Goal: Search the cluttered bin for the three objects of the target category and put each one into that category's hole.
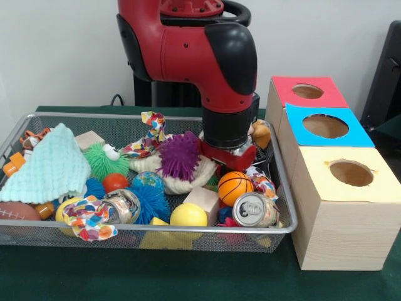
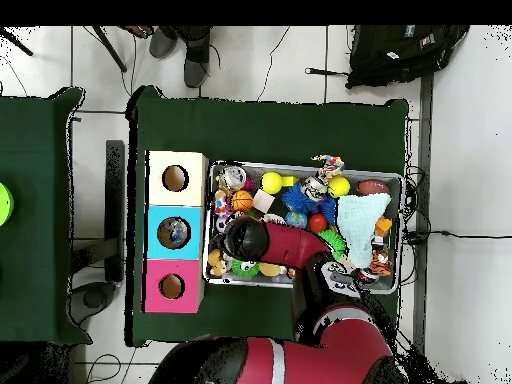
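The wide, shallow silver wire-mesh bin (image 1: 156, 229) sits on the green-covered counter (image 1: 125, 276), packed with clutter. At its left end lies a pale mint knitted cloth (image 1: 47, 168), with a green spiky ball (image 1: 100, 160) and a small red ball (image 1: 114, 182) just beside it. Nearer the middle are a purple spiky ball (image 1: 180, 154) on a cream rope toy (image 1: 182, 180), a yellow ball (image 1: 188, 215) by the near wall, and a miniature orange basketball (image 1: 235, 187). A shiny metal drink can (image 1: 254, 209) lies at the near right corner (a distractor, not a target).

The red and black arm comes down into the far right part of the bin, and its gripper (image 1: 227, 155) is buried in the pile; whether the jaws are wide, narrow or holding something cannot be told from either view.

No clear plastic bottle can be made out anywhere in the bin; the three are probably under the clutter or behind the arm. To the right of the bin stands the pale wooden box (image 1: 338, 213), and the round hole in its blue panel (image 1: 325, 126) lies between the red-panelled and yellow-panelled ones. In the overhead view something pale glints inside the blue hole, too unclear to name.

The task seems early or midway: searching remains, and no delivery can be confirmed.
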Tool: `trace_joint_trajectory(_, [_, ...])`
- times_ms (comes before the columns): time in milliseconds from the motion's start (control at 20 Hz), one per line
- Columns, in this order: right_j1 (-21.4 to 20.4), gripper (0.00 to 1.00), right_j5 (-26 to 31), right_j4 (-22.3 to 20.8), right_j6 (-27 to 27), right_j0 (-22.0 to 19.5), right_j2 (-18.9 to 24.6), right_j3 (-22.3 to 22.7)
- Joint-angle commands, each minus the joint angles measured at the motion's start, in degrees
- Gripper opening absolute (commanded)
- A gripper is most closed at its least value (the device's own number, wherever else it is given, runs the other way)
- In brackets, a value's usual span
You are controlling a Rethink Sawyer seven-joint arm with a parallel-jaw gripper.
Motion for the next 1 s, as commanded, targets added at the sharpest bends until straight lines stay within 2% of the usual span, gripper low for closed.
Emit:
trace_joint_trajectory(50, [0.2,0.0,9.34,-5.13,-4.03,-3.52,-0.9,2.7])
trace_joint_trajectory(600, [2.19,0.0,7.25,-11.5,-3.79,-7.64,-3.14,3.8])
trace_joint_trajectory(1000, [3.06,0.0,10.62,-15.28,-6.69,-12.59,-2.09,4.68])
